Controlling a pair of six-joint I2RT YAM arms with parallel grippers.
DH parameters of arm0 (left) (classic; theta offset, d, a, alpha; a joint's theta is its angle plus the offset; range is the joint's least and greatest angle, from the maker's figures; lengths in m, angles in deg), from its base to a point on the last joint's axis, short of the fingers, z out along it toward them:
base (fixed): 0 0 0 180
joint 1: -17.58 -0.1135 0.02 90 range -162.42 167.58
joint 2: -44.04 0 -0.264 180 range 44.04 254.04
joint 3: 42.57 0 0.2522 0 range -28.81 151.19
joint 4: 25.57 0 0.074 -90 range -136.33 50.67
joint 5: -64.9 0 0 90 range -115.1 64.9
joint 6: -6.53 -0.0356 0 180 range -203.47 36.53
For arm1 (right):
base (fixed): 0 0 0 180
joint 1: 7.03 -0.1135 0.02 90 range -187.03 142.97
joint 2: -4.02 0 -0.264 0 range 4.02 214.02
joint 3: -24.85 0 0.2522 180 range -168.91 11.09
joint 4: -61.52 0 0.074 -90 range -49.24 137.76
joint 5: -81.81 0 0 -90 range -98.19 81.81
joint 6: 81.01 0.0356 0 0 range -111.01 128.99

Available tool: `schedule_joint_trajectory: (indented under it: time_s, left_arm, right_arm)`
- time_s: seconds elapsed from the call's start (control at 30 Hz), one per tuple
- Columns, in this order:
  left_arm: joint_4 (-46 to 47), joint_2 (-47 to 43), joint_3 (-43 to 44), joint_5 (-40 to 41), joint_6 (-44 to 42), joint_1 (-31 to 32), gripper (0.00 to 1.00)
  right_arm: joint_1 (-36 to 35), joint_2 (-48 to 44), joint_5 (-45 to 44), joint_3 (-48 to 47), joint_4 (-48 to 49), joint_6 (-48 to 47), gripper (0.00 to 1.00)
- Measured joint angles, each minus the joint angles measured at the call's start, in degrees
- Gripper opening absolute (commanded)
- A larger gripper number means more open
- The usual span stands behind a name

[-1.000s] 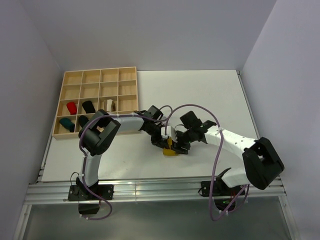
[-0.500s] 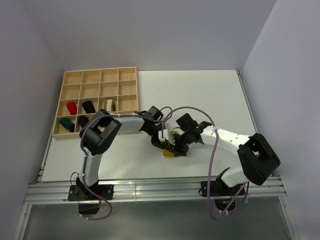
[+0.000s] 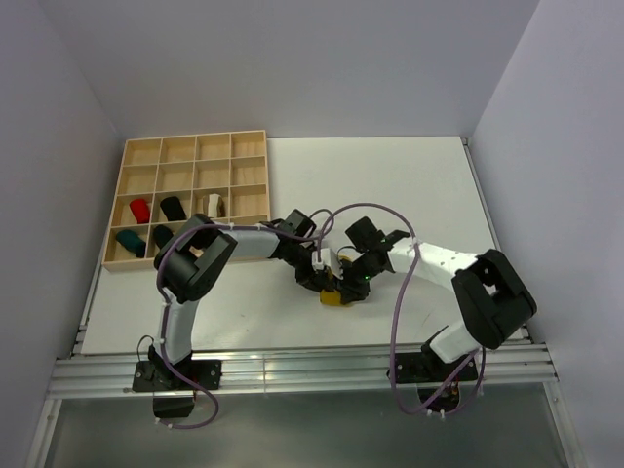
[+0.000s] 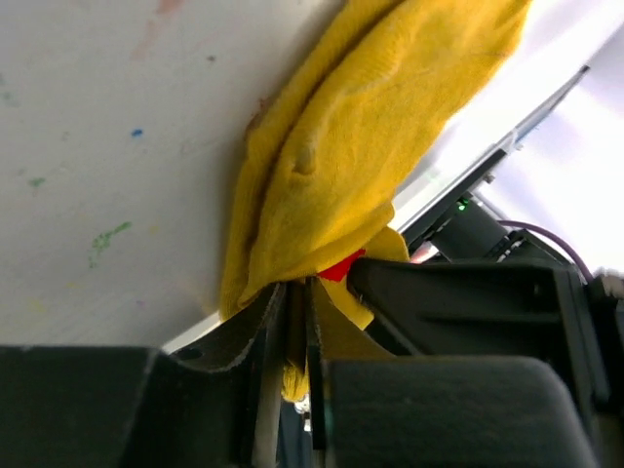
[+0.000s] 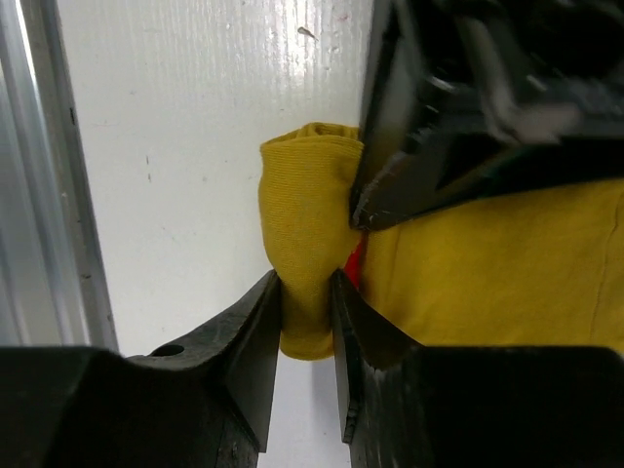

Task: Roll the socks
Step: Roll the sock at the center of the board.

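**Location.** The mustard sock [image 3: 334, 296] lies on the white table [image 3: 429, 185], near the front edge and about midway between my two bases. Both my grippers meet over it. The wooden tray [image 3: 146, 151] sits well apart at the far left, with finished rolls in its near compartments: red [image 3: 139, 210], black [image 3: 173, 207], white [image 3: 214, 204] and teal [image 3: 129, 240].

**End effectors.** My right gripper [image 5: 305, 288] is clenched on a folded, rounded end of the sock, with the fabric bulging above the fingers [image 5: 255, 336]. My left gripper [image 4: 295, 292] has its jaws nearly together, with a thin sliver of yellow cloth between them. I judge that a light pinch on the sock's edge, not a firm bite.

**Handling assessment.**
- The sock is light, soft and limp. It creases and bunches in both wrist views and will not hold a shape unaided.
- The knit looks grippy rather than slick, so I expect it to drag on the table rather than slide.
- There is no fragility concern, but the fingertips could snag or stretch it.
- A small red mark shows near the fold. I cannot tell what it is.

**Where to hold.** The doubled end my right gripper has is the better purchase, because thick layers resist pulling free. A single-layer edge is likely to slip out. To roll it, I would anchor one end and keep tension low.
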Motion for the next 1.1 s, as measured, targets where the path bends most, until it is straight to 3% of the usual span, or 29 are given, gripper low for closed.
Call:
schedule_joint_trajectory:
  time_s: [0.47, 1.1]
  left_arm:
    - [18.08, -5.46, -11.45, 3.67, 7.43, 0.11, 0.18]
    - [27.19, -14.12, -20.26, 20.94, 5.95, 4.20, 0.18]
  right_arm:
    - [11.10, 19.91, 12.33, -16.46, -19.61, -4.63, 0.32]
    - [11.58, 35.80, 10.62, -33.59, -36.11, -0.04, 0.26]
